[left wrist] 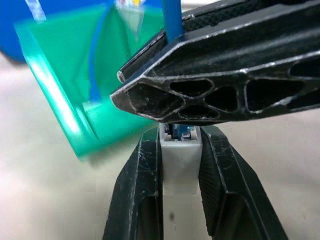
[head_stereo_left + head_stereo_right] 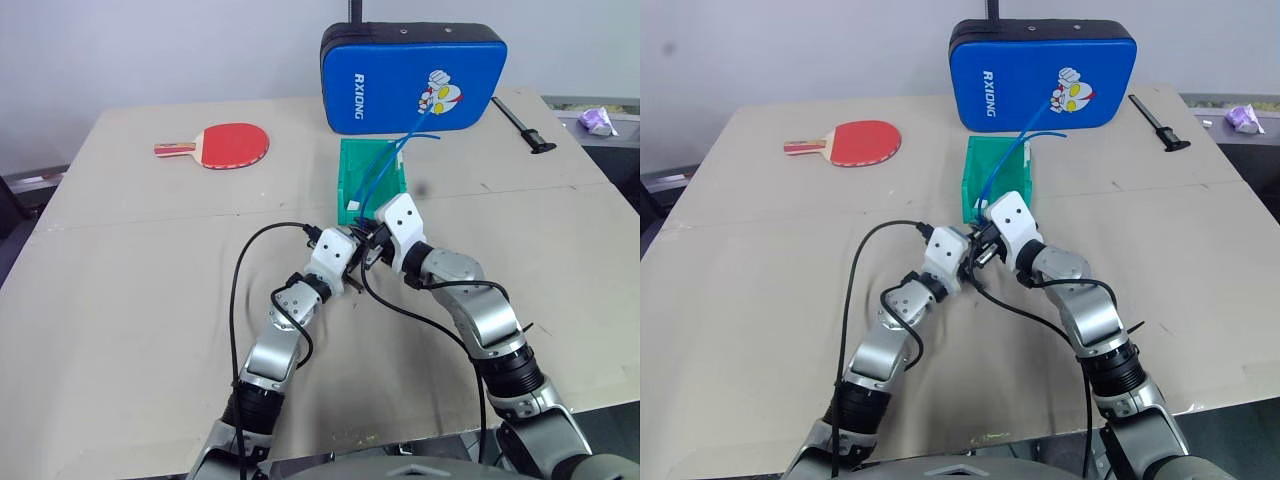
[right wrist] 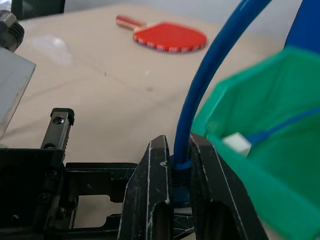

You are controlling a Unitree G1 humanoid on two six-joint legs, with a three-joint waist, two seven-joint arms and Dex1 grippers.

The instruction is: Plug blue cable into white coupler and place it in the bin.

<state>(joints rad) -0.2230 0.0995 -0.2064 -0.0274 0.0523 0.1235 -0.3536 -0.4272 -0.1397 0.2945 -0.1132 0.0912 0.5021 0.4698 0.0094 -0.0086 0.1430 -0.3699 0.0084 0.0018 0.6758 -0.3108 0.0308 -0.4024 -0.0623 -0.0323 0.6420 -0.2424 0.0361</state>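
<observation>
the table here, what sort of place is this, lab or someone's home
Most likely a robot test room or lab, not a home: a plain table set against a bare wall, laid with unrelated practice props, namely a paddle, a blue case and a green bin.

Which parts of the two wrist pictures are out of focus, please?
Left wrist view: the green bin behind is blurred, the white coupler between the fingers sharp. Right wrist view: the bin is soft, the blue cable fairly sharp, the red paddle slightly soft.
</observation>
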